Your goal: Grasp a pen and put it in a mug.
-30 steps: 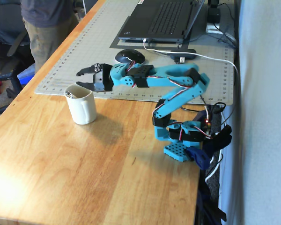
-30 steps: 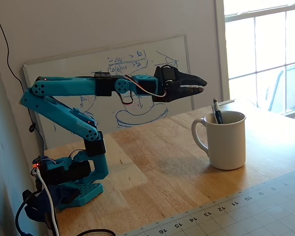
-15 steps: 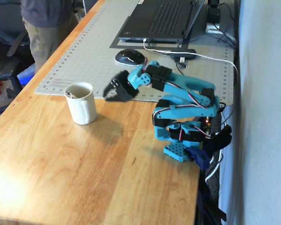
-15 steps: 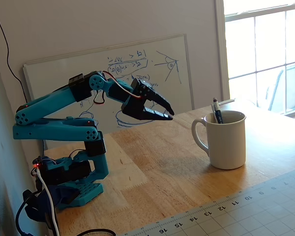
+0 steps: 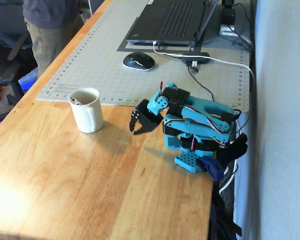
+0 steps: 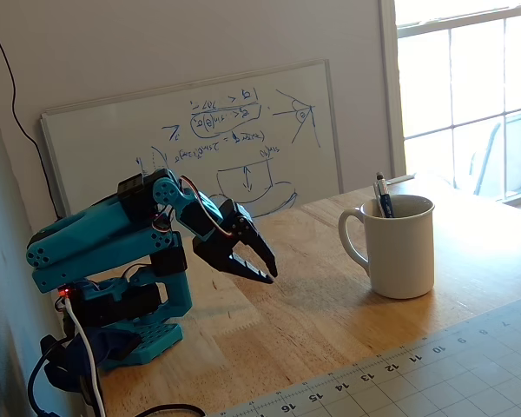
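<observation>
The pen point(image 6: 383, 195) already stands in the mug point(image 6: 400, 248), light, stiff, probably slick, best pinched mid-barrel, and the empty gripper point(image 6: 260, 268) looks slightly spread.

The mug point(image 5: 87, 110) stood on the wooden surface point(image 5: 90, 185) with the pen point(image 5: 75, 101) inside; the folded arm's gripper point(image 5: 136, 129) hung empty, well apart, jaws parted.

The arm is folded over its base, its empty gripper point(image 6: 265, 271) angled downward, jaws slightly parted.
</observation>
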### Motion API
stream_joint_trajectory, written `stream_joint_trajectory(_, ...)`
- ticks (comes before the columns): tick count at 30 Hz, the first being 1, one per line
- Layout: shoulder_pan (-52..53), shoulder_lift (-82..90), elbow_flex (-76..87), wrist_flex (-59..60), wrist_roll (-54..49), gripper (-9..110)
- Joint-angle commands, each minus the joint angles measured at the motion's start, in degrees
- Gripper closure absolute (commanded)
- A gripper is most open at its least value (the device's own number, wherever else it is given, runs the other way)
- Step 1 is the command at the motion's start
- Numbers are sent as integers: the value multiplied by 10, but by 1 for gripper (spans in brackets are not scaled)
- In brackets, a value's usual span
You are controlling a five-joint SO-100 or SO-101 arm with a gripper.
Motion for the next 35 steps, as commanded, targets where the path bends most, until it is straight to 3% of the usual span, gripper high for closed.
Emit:
stream_joint_trajectory(1,-7,16,-4,5,-7,99)
stream_joint_trajectory(8,0,16,-4,69,-6,99)
stream_joint_trajectory(35,-4,17,-4,69,1,99)
